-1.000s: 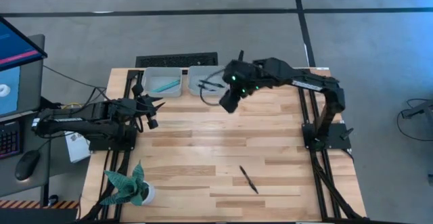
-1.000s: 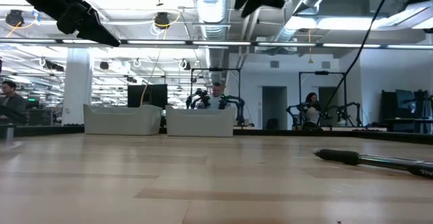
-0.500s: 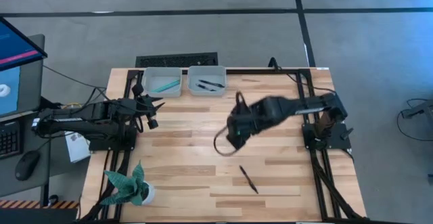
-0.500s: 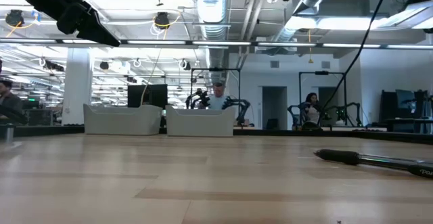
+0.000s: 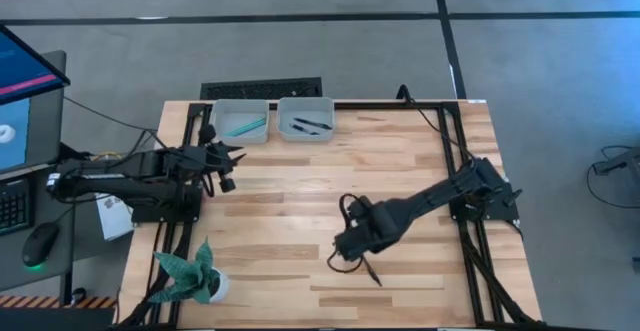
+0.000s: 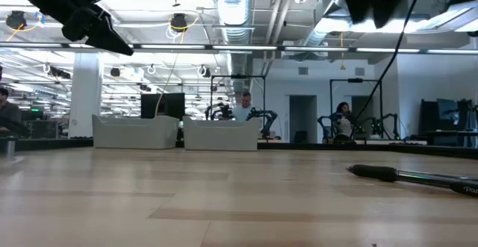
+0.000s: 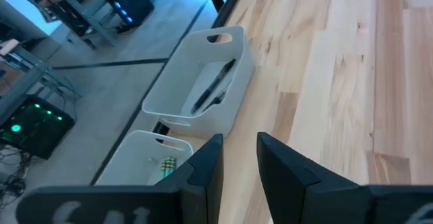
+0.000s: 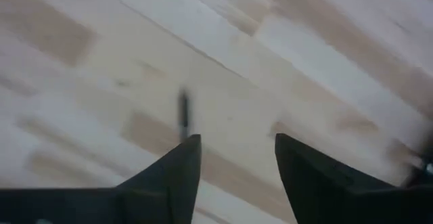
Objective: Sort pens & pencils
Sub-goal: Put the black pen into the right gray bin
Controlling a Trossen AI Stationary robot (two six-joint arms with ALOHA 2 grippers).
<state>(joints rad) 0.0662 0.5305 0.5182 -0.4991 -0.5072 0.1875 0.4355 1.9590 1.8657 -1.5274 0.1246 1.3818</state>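
Observation:
One black pen (image 5: 374,275) lies flat on the wooden table near its near edge; it also shows as a black pen (image 6: 411,176) in the low view and, blurred, as a black pen (image 8: 183,116) in the right wrist view. My right gripper (image 5: 356,251) hangs open well above the pen's far end, fingers (image 8: 177,166) pointing down, touching nothing. Teal pens (image 5: 245,126) lie in the left grey bin (image 5: 226,108), black pens (image 5: 306,124) in the right grey bin (image 5: 318,104). My left gripper (image 5: 224,161) waits at the table's left edge, its fingers (image 7: 203,170) a narrow gap apart and holding nothing.
The two bins stand side by side at the table's far edge. A teal spiky potted plant (image 5: 192,276) sits at the near left corner. Bare wood lies between the bins and the pen. Beyond the table, people and other robot stations show in the low view.
My right gripper has swung from above the right bin at the far edge toward the table's near edge and come down, ending over the far end of the lone black pen. The pen has not moved.

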